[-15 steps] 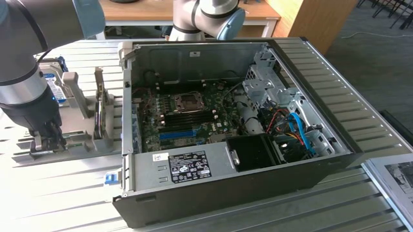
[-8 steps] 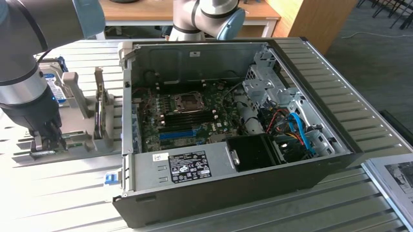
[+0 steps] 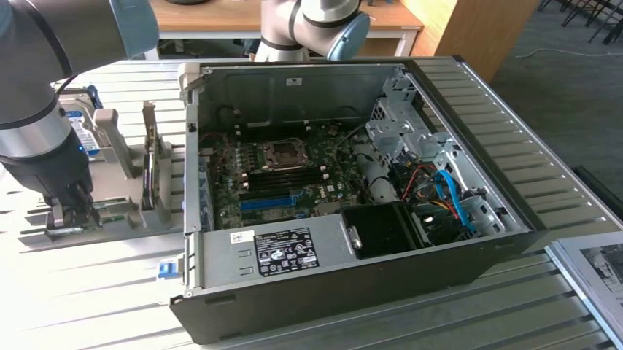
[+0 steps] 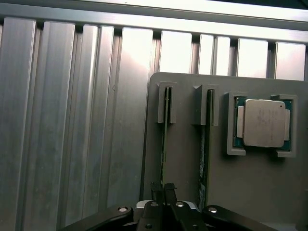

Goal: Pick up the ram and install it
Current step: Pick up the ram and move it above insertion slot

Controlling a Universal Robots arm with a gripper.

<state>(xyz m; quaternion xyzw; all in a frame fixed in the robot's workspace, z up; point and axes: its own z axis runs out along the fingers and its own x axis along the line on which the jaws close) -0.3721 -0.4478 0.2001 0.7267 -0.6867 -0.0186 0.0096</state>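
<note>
Pinching the ram (image 4: 164, 144) where it stands on edge in the grey holder (image 4: 185, 161) at the exterior view's lower left, end effector (image 4: 162, 188) sits clamped on this light, stiff, fragile board, best held by its faces near the top edge.

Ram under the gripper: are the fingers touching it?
Touching. The wrist view shows the gripper with its fingers closed against both sides of the ram, no gap visible, the stick standing on edge in its grey holder.

PC case (image 3: 322, 292): exterior view's right of holder (image 4: 185, 163) w/ ram (image 4: 165, 139).
</note>
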